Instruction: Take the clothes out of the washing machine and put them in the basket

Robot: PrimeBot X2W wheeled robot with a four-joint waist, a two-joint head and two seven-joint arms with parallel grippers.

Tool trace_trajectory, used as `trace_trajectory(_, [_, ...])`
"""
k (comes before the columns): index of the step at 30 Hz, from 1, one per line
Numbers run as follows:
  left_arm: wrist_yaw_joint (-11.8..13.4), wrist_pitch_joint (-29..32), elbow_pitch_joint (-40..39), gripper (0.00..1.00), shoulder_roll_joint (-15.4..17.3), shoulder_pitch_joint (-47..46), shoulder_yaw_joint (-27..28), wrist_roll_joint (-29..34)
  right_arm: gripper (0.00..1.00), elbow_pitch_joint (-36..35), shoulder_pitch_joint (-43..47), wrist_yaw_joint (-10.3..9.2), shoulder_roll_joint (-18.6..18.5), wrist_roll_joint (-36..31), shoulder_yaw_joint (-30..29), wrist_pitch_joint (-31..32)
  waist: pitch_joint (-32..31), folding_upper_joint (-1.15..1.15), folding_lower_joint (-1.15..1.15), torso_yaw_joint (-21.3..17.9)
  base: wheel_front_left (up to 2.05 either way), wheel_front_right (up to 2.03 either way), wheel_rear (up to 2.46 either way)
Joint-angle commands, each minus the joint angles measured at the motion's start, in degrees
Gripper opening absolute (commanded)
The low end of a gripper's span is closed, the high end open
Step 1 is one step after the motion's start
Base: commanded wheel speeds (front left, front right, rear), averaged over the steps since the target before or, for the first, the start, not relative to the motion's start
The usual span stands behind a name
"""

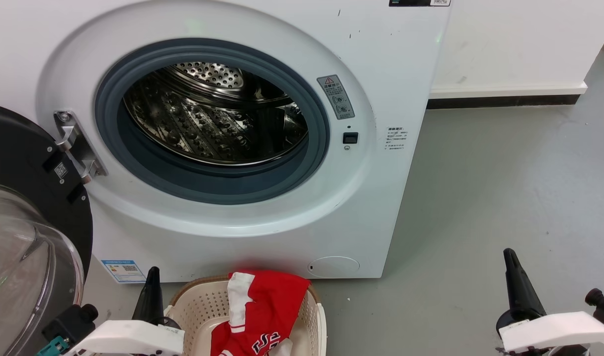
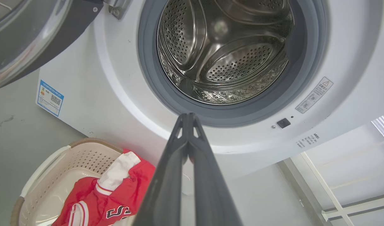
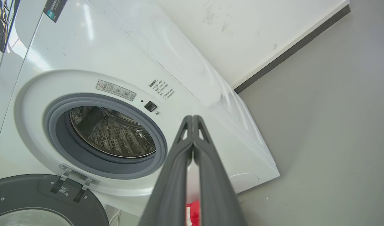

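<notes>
Both grippers hang low with nothing in them. The left gripper (image 2: pixel 189 117) has its two dark fingers pressed together along their length in its own wrist view, and the right gripper (image 3: pixel 192 118) is likewise closed on empty air. In the head view they sit at the lower left and lower right corners, tips pointing up the frame. Just to the right of the left gripper, at the bottom centre of that view, stands the basket (image 1: pixel 195 289), tight against the foot of the washing machine (image 1: pixel 391 74). The clothes (image 1: pixel 270 306) lie inside it: a red jersey with a white sleeve, bunched toward the far side and draped partly over the back rim. It is close beside the left gripper and well apart from the right one. Above, the drum (image 1: pixel 213 118) shows bare perforated steel through the grey gasket (image 1: pixel 109 143) (its lowest front part is hidden behind the gasket lip), and the door (image 1: pixel 30 237) stands swung open at the left edge. The unloading therefore looks finished or nearly so. What comes next would call for a check of the drum floor and perhaps nudging the overhanging fabric down into the basket.
</notes>
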Motion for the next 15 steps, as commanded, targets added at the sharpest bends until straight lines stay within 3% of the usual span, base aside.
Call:
trace_trajectory(1, [-0.4, 0.5, -0.4, 0.0, 0.1, -1.5, 0.3, -2.1, 0.0, -0.3, -1.9, -0.01, -0.5, 2.2, -0.2, 0.4, 0.0, 0.0, -0.01, 0.0, 0.0, 0.0, 0.0])
trace_trajectory(15, [-1.3, 2.8, 0.4, 0.0, 0.1, -2.8, 0.8, -11.7, 0.0, 1.0, -3.2, -0.01, -0.6, 11.9, -0.7, 2.6, 0.2, 0.0, -0.01, 0.2, 0.0, 0.0, 0.0])
